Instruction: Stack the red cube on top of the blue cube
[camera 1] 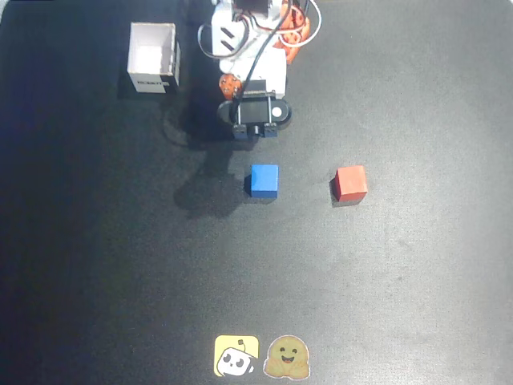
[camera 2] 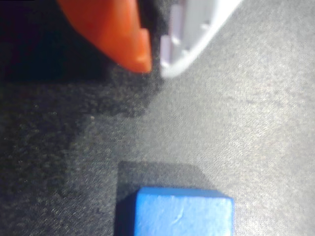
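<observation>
The blue cube (camera 1: 264,180) sits mid-frame overhead, the red cube (camera 1: 351,183) well apart to its right. The gripper (camera 2: 155,64) hangs empty at the top of the wrist view, jaws nearly closed.

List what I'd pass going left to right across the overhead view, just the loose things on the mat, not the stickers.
white box → blue cube → red cube
</observation>
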You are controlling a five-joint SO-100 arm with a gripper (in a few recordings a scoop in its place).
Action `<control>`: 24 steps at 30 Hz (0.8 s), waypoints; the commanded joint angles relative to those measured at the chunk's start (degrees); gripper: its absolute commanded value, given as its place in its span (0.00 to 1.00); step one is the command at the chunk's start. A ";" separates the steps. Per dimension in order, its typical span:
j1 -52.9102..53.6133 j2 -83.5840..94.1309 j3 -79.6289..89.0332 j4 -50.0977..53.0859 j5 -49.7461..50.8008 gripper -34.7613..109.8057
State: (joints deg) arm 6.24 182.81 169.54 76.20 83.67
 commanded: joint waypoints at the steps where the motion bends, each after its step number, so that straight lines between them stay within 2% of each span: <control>1: 0.09 -0.26 -0.26 -0.09 0.88 0.24; 24: 0.00 0.26 -0.26 0.18 0.88 0.24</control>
State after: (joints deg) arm 6.24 182.72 169.54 76.20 84.20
